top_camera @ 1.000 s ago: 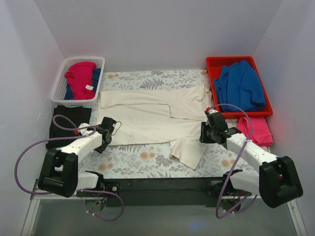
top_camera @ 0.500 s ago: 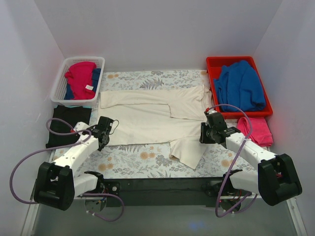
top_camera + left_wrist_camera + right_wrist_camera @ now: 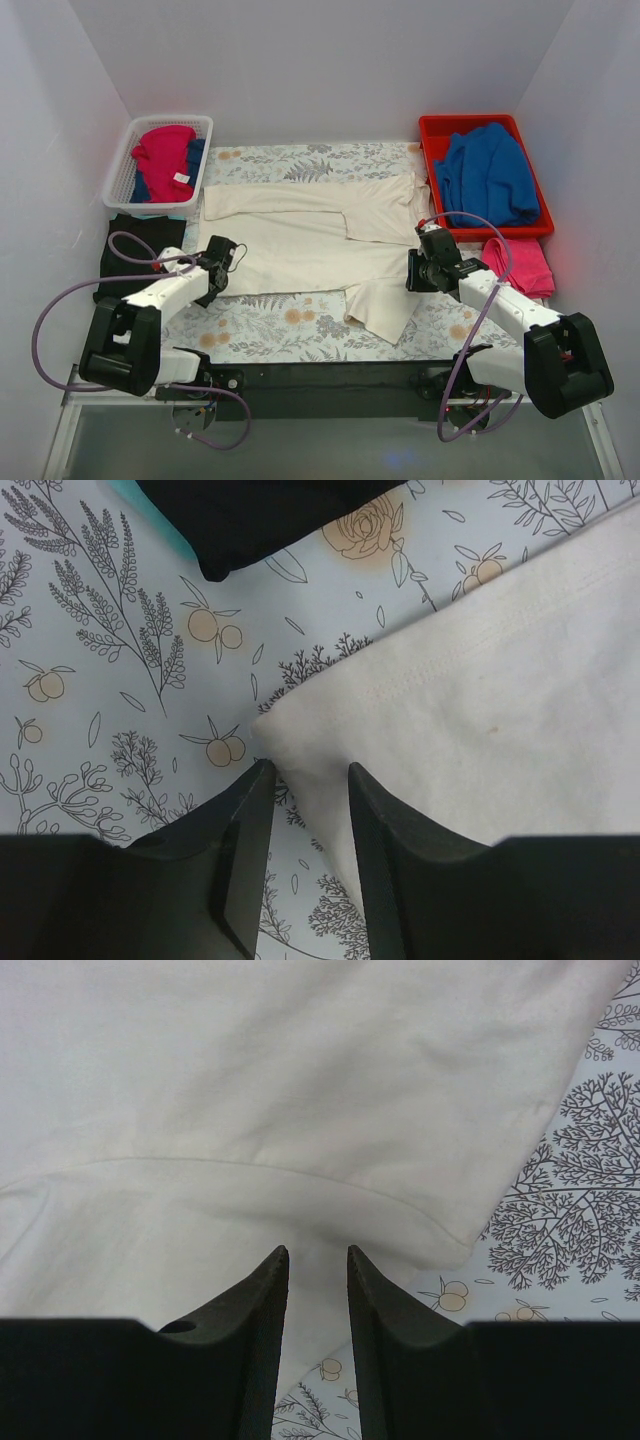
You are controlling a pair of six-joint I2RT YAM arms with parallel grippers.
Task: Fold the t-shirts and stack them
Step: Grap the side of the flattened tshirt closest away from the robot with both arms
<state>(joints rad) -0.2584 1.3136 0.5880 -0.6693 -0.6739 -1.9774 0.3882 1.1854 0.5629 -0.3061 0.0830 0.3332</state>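
Note:
The cream-white long-sleeved shirt [image 3: 310,240] lies spread flat on the floral tablecloth, one sleeve folded down at the front right. The black shirt [image 3: 140,250] lies folded at the left. My left gripper [image 3: 222,264] sits at the cream shirt's near-left corner. In the left wrist view the gripper [image 3: 305,780] is open with that corner of the cream shirt [image 3: 480,690] between the jaws, and the black shirt [image 3: 260,510] shows at the top. My right gripper [image 3: 415,270] sits at the shirt's right edge. In the right wrist view it [image 3: 318,1260] is narrowly open, astride the cream shirt's [image 3: 250,1080] hem.
A white basket [image 3: 120,180] with red and blue clothes stands at the back left. A red tray [image 3: 430,135] holding a blue garment [image 3: 490,175] stands at the back right. A pink cloth [image 3: 522,265] lies right of my right arm. White walls enclose the table.
The left arm has shifted its elbow slightly inward, and its gripper stays by the cream shirt's left corner. The right arm has hardly moved.

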